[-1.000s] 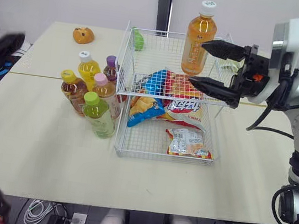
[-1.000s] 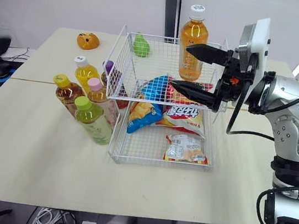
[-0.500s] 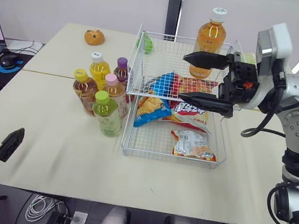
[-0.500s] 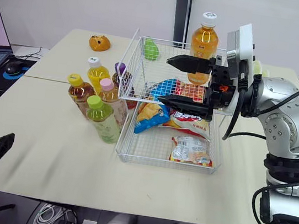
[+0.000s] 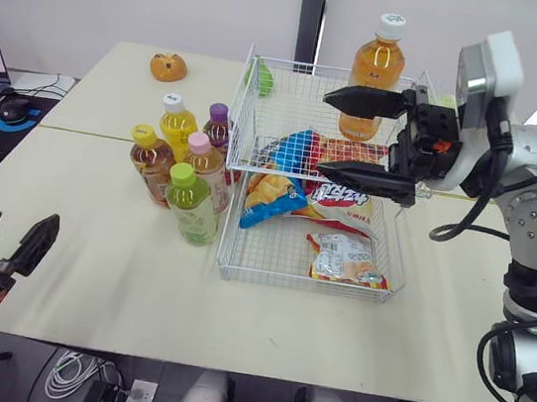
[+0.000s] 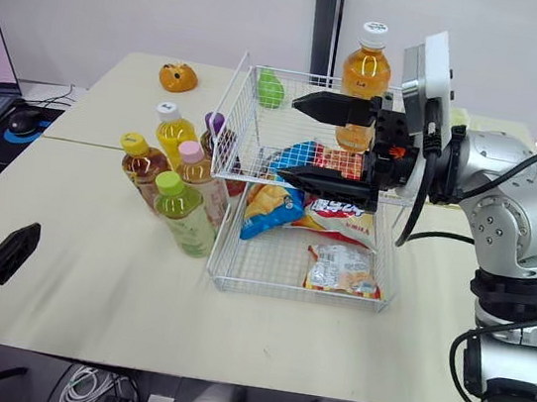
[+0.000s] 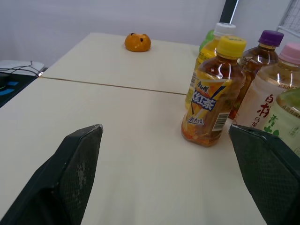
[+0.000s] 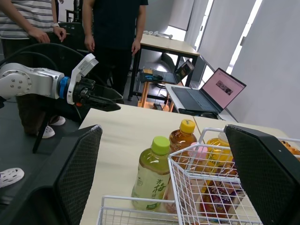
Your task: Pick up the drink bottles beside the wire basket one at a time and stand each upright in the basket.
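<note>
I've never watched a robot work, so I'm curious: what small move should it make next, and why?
Probably ease the left gripper forward toward the yellow-capped bottle: its fingers are open, and that bottle stands straight ahead, upright on the table beside the basket.

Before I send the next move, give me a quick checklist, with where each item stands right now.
1. Right gripper open and empty: ok.
2. Orange bottle upright in the wire basket, clear of that gripper: ok.
3. Left gripper open and empty: ok.
4. Five bottles beside the basket all upright: ok.
5. Free space around the green-cap bottle for a grasp: not ok, the pink-cap bottle crowds it.
6. Standing room in the basket for another bottle: cannot tell, snack bags lie across it.
</note>
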Controlling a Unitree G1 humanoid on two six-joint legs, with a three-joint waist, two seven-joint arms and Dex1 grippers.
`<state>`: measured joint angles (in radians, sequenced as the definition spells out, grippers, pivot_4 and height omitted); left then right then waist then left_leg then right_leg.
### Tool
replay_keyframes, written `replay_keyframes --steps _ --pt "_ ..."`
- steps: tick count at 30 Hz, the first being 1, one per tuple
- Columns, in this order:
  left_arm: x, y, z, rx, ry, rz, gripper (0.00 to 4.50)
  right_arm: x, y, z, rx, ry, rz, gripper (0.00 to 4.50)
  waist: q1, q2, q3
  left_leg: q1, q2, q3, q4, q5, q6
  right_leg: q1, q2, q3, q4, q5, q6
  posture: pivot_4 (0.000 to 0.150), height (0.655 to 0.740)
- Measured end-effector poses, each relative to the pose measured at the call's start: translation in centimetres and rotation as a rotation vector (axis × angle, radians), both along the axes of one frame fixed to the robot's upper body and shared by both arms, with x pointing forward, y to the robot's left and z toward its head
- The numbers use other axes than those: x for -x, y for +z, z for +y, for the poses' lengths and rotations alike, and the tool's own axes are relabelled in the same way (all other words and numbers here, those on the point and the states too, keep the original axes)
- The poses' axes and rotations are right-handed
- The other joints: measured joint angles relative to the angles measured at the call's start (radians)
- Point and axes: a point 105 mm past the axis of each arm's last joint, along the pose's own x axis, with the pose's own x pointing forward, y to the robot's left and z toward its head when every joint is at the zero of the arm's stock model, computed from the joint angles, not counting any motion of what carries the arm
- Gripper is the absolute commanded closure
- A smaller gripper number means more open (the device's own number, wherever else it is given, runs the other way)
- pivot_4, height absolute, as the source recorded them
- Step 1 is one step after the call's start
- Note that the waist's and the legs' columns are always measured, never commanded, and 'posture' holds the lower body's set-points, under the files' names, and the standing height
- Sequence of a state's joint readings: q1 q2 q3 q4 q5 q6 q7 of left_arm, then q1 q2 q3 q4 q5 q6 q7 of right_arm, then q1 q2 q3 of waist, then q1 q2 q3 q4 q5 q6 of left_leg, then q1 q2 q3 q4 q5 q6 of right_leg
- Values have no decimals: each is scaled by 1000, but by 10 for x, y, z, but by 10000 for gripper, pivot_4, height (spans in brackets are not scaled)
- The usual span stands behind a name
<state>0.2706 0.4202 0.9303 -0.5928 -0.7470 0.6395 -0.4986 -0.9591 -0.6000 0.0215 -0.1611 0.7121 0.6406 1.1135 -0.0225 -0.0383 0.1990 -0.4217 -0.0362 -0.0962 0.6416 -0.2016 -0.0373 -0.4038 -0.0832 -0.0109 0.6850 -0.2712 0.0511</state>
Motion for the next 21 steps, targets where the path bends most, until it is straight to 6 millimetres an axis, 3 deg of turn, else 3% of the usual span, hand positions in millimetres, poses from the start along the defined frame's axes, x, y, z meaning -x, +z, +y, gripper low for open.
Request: replay_keyframes --steps 10,21 --pt "-45 46 -33 -94 -147 -128 454 -16 2 -4 -8 -113 -62 0 -3 0 0 0 -1 1 -1 0 0 0 1 1 -1 1 1 1500 7400" --pt "-103 33 -33 -96 -154 -43 454 -16 2 -6 -10 -147 -75 0 -4 0 0 0 -2 1 -3 0 0 0 3 1 -3 2 1 1500 7400"
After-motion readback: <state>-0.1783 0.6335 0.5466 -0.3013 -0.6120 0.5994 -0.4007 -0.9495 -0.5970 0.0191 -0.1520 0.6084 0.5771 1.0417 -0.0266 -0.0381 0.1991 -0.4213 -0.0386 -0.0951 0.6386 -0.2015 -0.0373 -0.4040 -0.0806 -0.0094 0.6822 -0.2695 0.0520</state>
